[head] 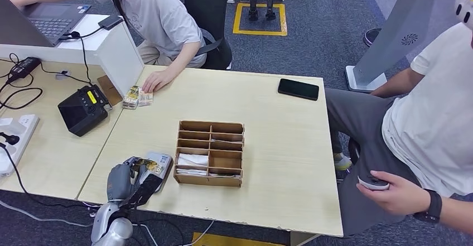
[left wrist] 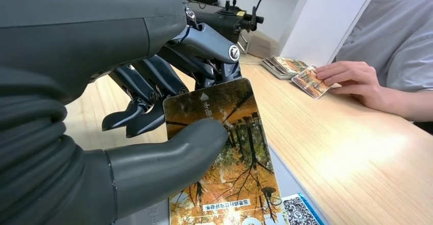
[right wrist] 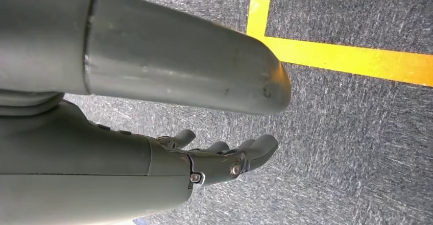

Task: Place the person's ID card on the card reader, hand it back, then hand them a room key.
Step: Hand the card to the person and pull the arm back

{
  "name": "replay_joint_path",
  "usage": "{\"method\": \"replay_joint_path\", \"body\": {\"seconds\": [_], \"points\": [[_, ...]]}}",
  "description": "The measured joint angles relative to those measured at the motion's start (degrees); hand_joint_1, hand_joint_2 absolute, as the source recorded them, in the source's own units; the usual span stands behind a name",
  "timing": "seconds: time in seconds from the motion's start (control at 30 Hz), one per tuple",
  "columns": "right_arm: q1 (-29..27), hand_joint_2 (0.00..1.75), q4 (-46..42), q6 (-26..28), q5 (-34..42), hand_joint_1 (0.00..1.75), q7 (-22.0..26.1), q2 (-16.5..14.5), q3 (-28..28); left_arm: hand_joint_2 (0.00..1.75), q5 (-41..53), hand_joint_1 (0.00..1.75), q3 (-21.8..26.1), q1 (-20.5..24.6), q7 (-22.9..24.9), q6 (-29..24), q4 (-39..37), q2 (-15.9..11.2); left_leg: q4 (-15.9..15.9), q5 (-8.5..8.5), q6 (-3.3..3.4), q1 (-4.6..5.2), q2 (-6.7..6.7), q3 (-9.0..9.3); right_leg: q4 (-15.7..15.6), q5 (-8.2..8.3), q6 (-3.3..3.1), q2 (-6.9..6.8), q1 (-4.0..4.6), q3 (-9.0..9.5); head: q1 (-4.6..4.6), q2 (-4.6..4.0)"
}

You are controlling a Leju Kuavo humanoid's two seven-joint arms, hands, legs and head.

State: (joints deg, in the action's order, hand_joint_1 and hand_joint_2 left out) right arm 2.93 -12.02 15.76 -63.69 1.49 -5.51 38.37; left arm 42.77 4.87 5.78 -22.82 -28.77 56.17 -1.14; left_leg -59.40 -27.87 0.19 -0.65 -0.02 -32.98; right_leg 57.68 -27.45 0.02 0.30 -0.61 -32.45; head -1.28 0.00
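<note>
Left hand point(head: 129, 180) at near-left table edge, gripping the autumn-tree printed ID card point(left wrist: 224, 148): thick grey thumb on its printed face, dark fingers point(left wrist: 145, 100) behind its top edge. Card stands tilted over the flat pale-grey card reader with a blue QR sticker point(head: 162, 162); lower edge looks on or just above the reader face, contact not certain.

Step in hand, by my reading: laying the card on the reader. To do it well, tip the card flat so its whole face rests on the reader, not propped on one edge. Ease the thumb off last, so the card does not skate toward the table edge. Keep the fingers near, because the card must be lifted again for hand-back.

Just beside the reader, right of it: brown wooden compartment box point(head: 210, 153), white cards in lower cells, likely the room keys. Mind it when the hand withdraws.

Far side of the light wood table point(head: 268, 123): seated person's hand point(head: 158, 80) rests beside a small stack of printed cards point(head: 135, 97). That is the hand-back direction.

Right hand point(right wrist: 219, 158) hangs over grey carpet, fingers loosely apart, holding nothing.
</note>
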Motion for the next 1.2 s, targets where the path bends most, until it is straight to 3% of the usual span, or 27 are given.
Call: {"method": "replay_joint_path", "body": {"seconds": [0.57, 0.63, 0.73, 0.83, 0.97, 1.2], "points": [[0.0, 0.00, 0.0, 0.0, -1.1, 0.00, 0.0, -0.1, 1.0, 1.75, -6.8, 1.75, 2.8, 0.7, -2.9, 6.3, -0.7, 1.2, 0.0, 0.03, -0.02, 0.00, -0.06, 0.17, 0.0, 0.00, -0.01, -0.08, 0.00, 0.17, -0.01, 0.00], [0.0, 0.00, 0.0, 0.0, -1.5, 0.00, 0.1, -0.1, 1.3, 1.75, -13.1, 1.75, 3.2, 0.5, -4.9, 12.4, -0.1, 1.5, 0.0, 0.03, -0.02, 0.00, -0.08, 0.18, 0.0, 0.00, -0.01, -0.08, 0.00, 0.17, -0.01, 0.00], [0.0, 0.00, 0.0, 0.0, -2.3, 0.00, 0.1, -0.1, 1.8, 1.75, -31.5, 1.75, 5.0, -0.7, -6.4, 27.6, 4.2, 2.4, 0.0, 0.06, -0.02, -0.01, -0.08, 0.13, 0.0, 0.00, -0.01, -0.07, 0.01, 0.13, 0.01, 0.00], [0.0, 0.00, 0.0, 0.0, -3.1, 0.00, 0.0, -0.1, 2.3, 1.75, -45.4, 1.75, 7.1, -1.3, -3.6, 34.5, 9.8, 3.1, 0.0, 0.09, -0.01, -0.01, -0.07, 0.07, 0.1, 0.02, -0.02, -0.06, 0.02, 0.07, 0.01, 0.00], [0.1, 0.00, 0.0, -0.6, -4.1, 0.00, -0.3, -0.1, 2.7, 1.75, -54.6, 1.75, 11.0, 1.2, -0.9, 34.0, 14.8, 2.6, 0.0, 0.12, -0.05, -0.03, -0.12, 0.05, 0.1, 0.03, -0.03, -0.10, 0.03, 0.05, 0.00, 0.00], [0.4, 0.00, 0.0, -0.8, -5.1, 0.00, -0.2, -0.3, 2.7, 1.75, -58.0, 1.75, 15.0, 8.7, -0.1, 29.9, 15.6, -0.1, 0.0, 0.20, -0.15, -0.09, -0.17, 0.04, 0.1, 0.09, -0.13, -0.11, 0.09, 0.02, -0.01, 0.00]]}}
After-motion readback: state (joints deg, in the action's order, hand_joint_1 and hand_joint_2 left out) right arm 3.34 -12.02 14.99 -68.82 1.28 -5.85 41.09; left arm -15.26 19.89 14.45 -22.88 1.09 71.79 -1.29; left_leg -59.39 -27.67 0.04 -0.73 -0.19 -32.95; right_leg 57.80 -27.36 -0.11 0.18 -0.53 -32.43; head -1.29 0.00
